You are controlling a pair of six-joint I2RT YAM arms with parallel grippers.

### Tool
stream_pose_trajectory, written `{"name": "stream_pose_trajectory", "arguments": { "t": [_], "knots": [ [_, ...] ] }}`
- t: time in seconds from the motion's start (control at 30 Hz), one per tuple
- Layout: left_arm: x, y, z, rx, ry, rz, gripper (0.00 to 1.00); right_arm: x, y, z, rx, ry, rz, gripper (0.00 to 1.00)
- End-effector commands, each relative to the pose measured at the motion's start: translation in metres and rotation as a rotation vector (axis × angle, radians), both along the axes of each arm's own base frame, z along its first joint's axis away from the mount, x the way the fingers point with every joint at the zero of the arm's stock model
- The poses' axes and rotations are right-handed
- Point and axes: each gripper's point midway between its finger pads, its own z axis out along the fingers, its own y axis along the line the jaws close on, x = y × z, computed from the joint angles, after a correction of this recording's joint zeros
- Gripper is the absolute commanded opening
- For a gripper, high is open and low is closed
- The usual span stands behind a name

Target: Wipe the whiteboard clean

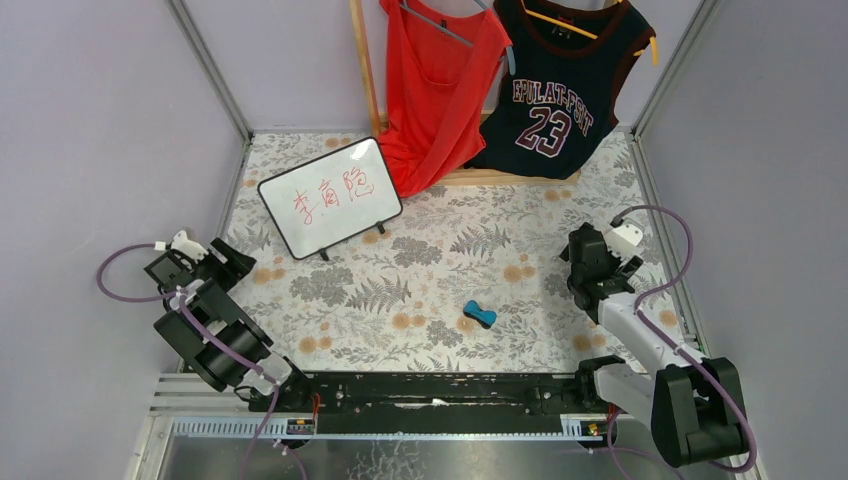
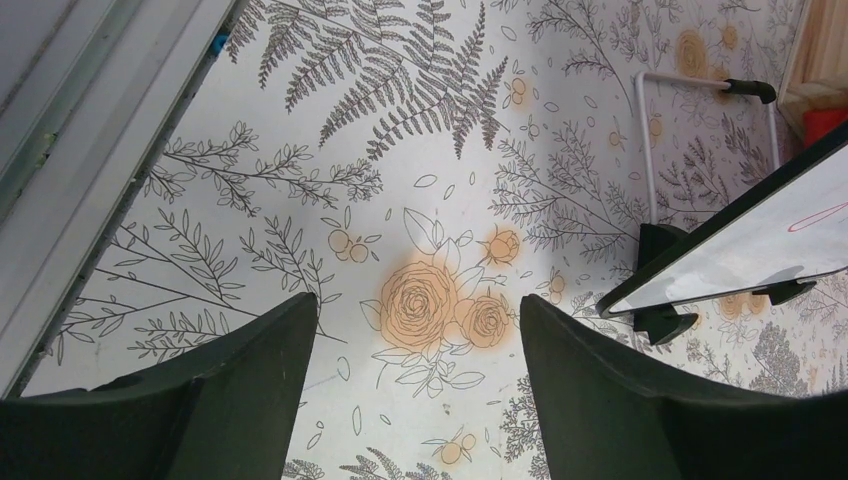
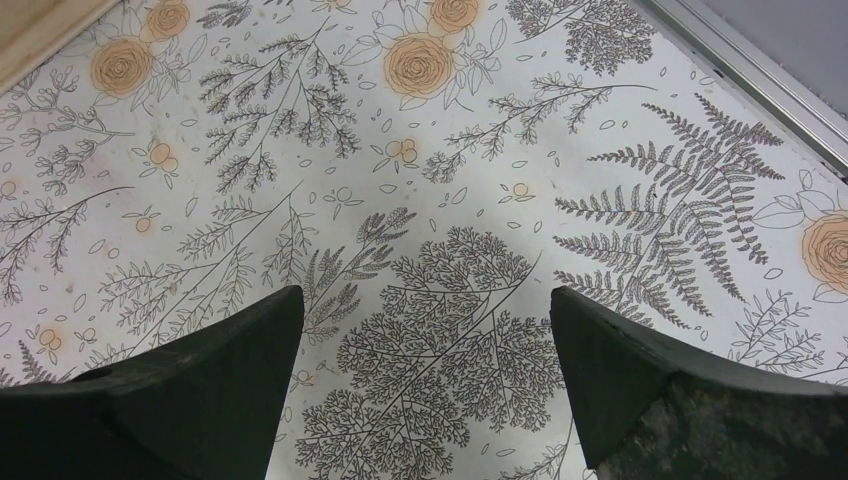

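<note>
The whiteboard (image 1: 330, 197) stands tilted on short black feet at the back left, bearing red handwritten characters. Its lower corner shows in the left wrist view (image 2: 760, 245). A small blue bone-shaped eraser (image 1: 479, 315) lies on the cloth near the middle front. My left gripper (image 1: 238, 262) is open and empty, below and left of the board, its jaws wide apart over a printed rose (image 2: 418, 310). My right gripper (image 1: 575, 262) is open and empty at the right, up and right of the eraser, over printed ferns (image 3: 425, 305).
A floral tablecloth (image 1: 440, 260) covers the table. A red top (image 1: 435, 90) and a dark number 23 jersey (image 1: 560, 90) hang at the back over a wooden rack base (image 1: 500, 178). Metal rails (image 1: 210, 70) and grey walls bound the sides.
</note>
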Motion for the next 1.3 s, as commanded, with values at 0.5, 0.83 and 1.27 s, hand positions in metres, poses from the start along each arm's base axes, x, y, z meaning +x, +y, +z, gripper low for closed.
{"name": "stream_pose_trajectory", "arguments": {
  "t": [0.5, 0.83, 1.27],
  "knots": [
    [0.010, 0.003, 0.058, 0.148, -0.139, -0.095, 1.00, 0.001, -0.007, 0.010, -0.010, -0.050, -0.041, 0.99],
    [0.018, -0.041, 0.126, 0.036, -0.274, -0.432, 1.00, 0.004, -0.005, 0.010, -0.010, -0.045, -0.026, 1.00],
    [0.022, -0.046, 0.130, -0.041, -0.323, -0.696, 0.86, 0.009, -0.001, 0.009, -0.013, -0.032, 0.004, 1.00]
  ]
}}
